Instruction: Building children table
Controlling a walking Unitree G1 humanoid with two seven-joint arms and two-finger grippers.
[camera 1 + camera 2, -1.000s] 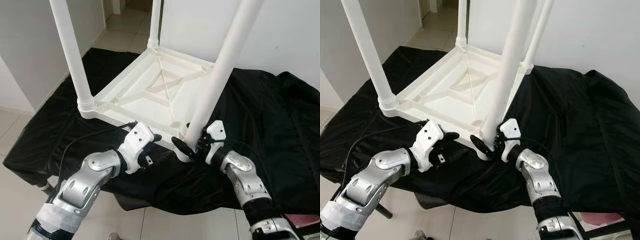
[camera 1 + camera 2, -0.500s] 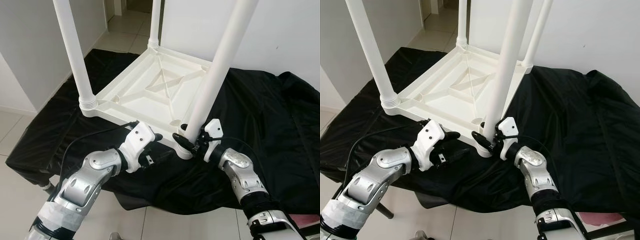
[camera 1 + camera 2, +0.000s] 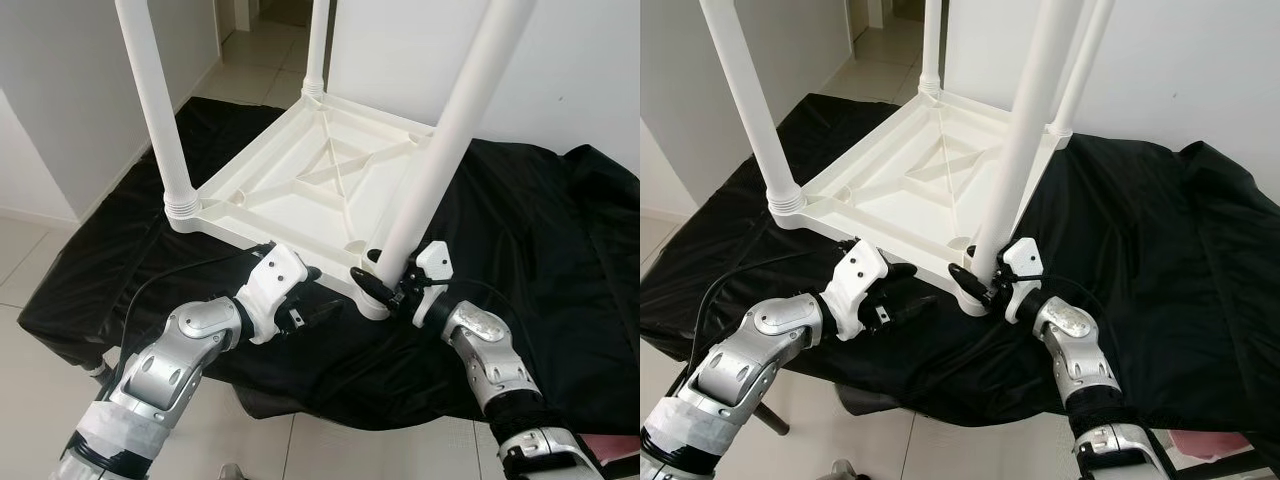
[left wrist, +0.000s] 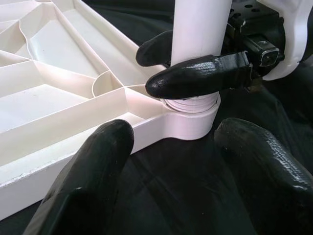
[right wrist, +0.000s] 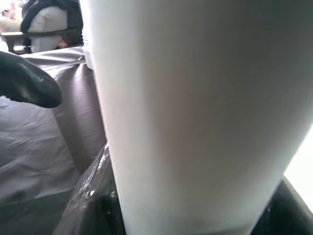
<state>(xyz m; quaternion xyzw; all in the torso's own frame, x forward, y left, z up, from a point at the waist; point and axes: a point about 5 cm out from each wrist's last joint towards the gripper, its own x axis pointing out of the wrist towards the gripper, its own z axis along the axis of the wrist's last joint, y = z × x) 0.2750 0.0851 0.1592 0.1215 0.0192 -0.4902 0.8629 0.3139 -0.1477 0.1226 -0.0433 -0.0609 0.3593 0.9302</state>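
A white plastic children's table (image 3: 310, 185) lies upside down on a black cloth (image 3: 540, 230), its ribbed underside facing up. The landmark here is the near corner socket (image 3: 372, 300), the table corner closest to the robot. Three legs already stand in the other corners: one at the corner left of the socket (image 3: 155, 110), one at the far corner (image 3: 318, 50), and one at the corner to the right, seen in the right eye view (image 3: 1080, 70). The fourth leg (image 3: 445, 150) rises out of the near corner socket, leaning a little to the right.

The right gripper (image 3: 385, 285) grips this leg just above the socket, its two black fingers clamped around the tube's base; the left wrist view shows one finger (image 4: 200, 73) lying across the leg right above the threaded collar. The left gripper (image 3: 318, 300) hovers just left of the socket, beside the table's edge, with its jaws spread wide and holding nothing.

Risks, as a judgement: the leg looks tilted rather than square to the socket, so pushing or twisting now could cross the thread or jam it half seated. The hold is low on a long tube, so the top could swing and lever the leg out. With the left gripper not bracing the table, the light frame could slide on the smooth cloth or lift at this corner.
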